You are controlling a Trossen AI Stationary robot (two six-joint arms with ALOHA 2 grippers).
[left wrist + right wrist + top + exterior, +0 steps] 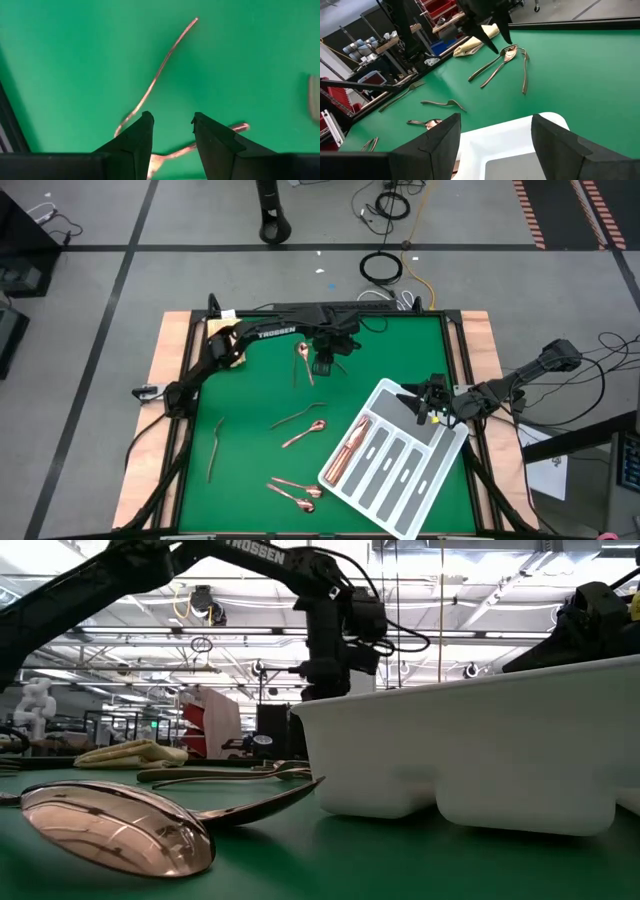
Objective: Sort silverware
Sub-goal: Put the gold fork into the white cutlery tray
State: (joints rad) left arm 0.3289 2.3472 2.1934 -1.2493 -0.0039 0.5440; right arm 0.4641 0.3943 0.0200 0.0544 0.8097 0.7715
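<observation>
The silverware (304,434) lay spread over the green desk (250,395), with some pieces already in one slot of the white tray (392,463), which the high view showed. The left pincer (323,366) hung spread just above a few pieces near the far edge, and its own wrist view showed thin handles under its fingers (135,140), while the right pincer (421,411) was spread over the tray's far end. The low view showed a big spoon (120,827) up close and the word TROSSEN on the left arm (260,554).
</observation>
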